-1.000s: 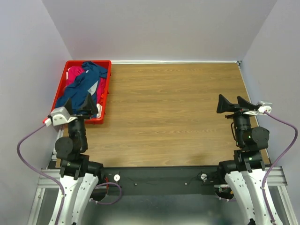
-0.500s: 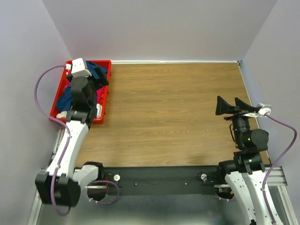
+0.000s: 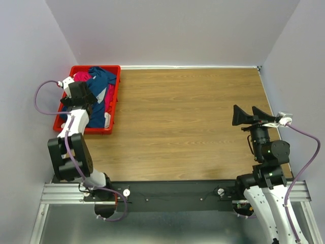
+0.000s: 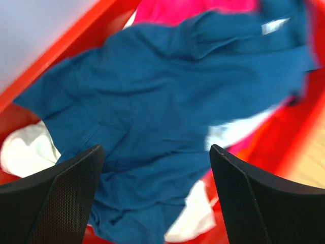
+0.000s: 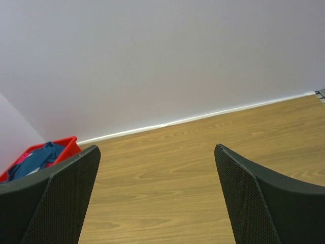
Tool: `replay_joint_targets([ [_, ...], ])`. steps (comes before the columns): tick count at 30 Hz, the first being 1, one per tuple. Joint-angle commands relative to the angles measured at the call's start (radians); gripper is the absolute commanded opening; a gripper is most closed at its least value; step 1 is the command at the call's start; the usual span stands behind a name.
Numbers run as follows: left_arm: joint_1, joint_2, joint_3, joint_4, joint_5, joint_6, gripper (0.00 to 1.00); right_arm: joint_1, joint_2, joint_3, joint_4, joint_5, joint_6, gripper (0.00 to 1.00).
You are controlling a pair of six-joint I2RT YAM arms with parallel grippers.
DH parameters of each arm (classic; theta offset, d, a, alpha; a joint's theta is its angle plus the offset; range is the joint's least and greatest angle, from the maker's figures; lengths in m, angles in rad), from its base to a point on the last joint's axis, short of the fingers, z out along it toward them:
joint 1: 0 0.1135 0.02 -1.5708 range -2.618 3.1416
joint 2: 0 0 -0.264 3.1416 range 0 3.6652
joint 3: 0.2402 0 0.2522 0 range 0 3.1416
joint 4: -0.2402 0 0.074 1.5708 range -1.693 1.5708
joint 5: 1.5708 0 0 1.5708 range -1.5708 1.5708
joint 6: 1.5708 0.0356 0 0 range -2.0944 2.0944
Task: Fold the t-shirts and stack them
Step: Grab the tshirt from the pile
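Inside 1 crate: 1 navy t-shirt

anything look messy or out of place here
Only the heap in the red crate: the navy shirt lies crumpled, sprawled over a pink shirt and a white shirt. Nothing looks spilled or damaged.

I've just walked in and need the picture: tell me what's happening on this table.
The left arm is reaching over the red crate, its open left pincer hovering above the navy t-shirt, which lies on top of a pink shirt and a white shirt. Nothing is gripped yet. The right pincer is open and empty over the wooden table. No shirt is out of the crate, so folding hasn't started.
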Motion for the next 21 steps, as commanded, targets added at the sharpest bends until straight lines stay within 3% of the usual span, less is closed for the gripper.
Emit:
replay_joint_targets([
  [1,0.032,0.095,0.048,-0.021,-0.079,-0.036,0.91,0.012,-0.001,-0.016,-0.005,0.031,0.01,1.0],
  [10,0.07,0.315,0.114,0.01,-0.116,-0.051,0.86,0.016,0.051,-0.012,-0.006,0.008,-0.011,1.0],
  [13,0.067,0.342,0.106,0.024,-0.098,-0.048,0.65,0.018,0.072,-0.007,-0.008,0.005,-0.027,1.0],
  [14,0.064,0.341,0.106,0.025,-0.091,-0.048,0.43,0.016,0.083,-0.003,-0.008,0.003,-0.03,1.0],
  [17,0.033,0.284,0.114,0.022,-0.168,-0.018,0.0,0.018,0.095,0.002,-0.016,0.001,-0.045,1.0],
  [21,-0.037,0.103,0.124,0.02,-0.262,0.012,0.0,0.018,0.108,0.008,-0.023,0.001,-0.051,1.0],
])
